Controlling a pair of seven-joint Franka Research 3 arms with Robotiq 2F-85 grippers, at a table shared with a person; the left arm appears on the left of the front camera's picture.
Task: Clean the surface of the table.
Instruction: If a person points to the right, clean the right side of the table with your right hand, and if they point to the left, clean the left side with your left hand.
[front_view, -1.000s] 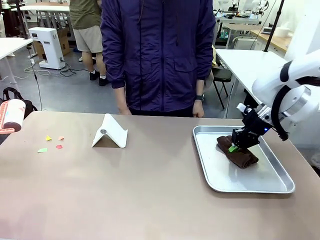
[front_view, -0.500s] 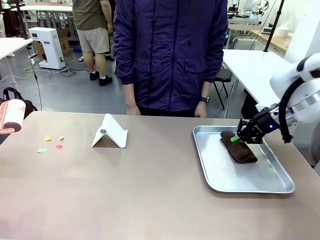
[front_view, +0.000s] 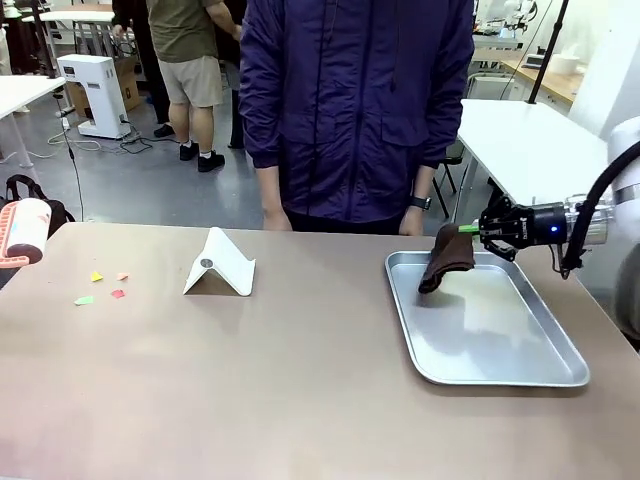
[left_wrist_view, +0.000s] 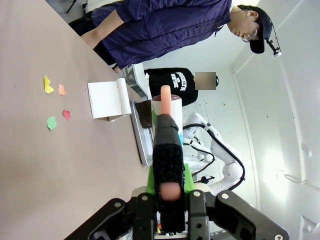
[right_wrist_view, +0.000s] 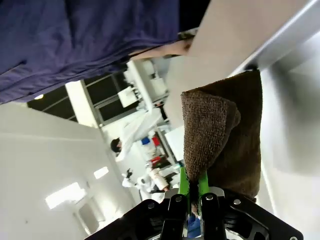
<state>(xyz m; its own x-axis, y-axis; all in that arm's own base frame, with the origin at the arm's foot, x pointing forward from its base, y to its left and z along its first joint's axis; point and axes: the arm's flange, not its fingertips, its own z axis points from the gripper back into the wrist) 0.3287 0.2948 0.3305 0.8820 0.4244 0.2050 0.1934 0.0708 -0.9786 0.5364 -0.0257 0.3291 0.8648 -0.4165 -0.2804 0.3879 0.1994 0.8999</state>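
Over the tray, far right: right gripper (front_view: 466, 230) clamped on a dark brown terry cloth (front_view: 444, 258), which hangs above the far left corner of the shallow silver metal tray (front_view: 500, 352).
Far left edge: left gripper (left_wrist_view: 170, 187) closed on the black handle of a pink-and-white lint roller (front_view: 22, 232).
Task surface: the wide matte brownish-tan table (front_view: 260, 380) spans the whole near scene; small coloured paper scraps (front_view: 101, 286) lie on its left part, just left of a white folded stand (front_view: 220, 264).
Step in hand: cloth picked up, probably being carried off the tray.
Next move: likely bring the cloth left, low onto the tabletop, and wipe; the stand sits between cloth and scraps.
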